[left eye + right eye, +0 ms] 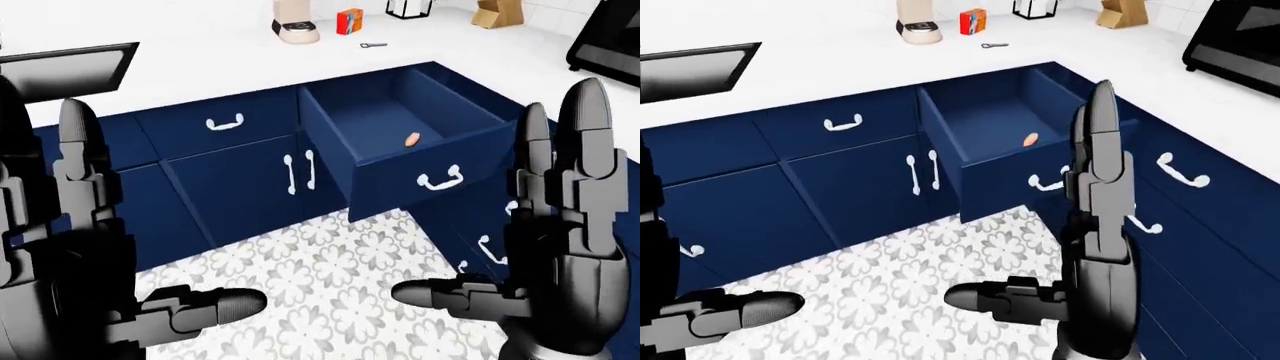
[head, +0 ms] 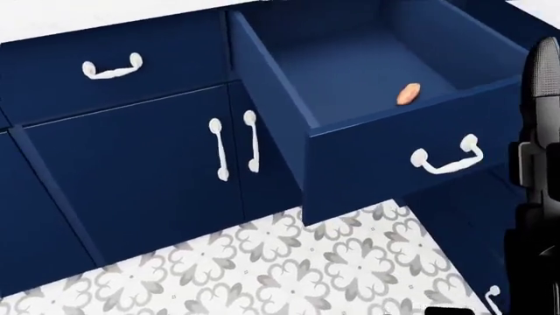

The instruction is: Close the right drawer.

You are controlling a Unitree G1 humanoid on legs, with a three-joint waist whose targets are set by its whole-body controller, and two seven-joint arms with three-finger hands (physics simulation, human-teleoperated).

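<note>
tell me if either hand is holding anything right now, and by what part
Nothing is held. The left hand and right hand are both open and raised, short of the open drawer; its handle is untouched.
</note>
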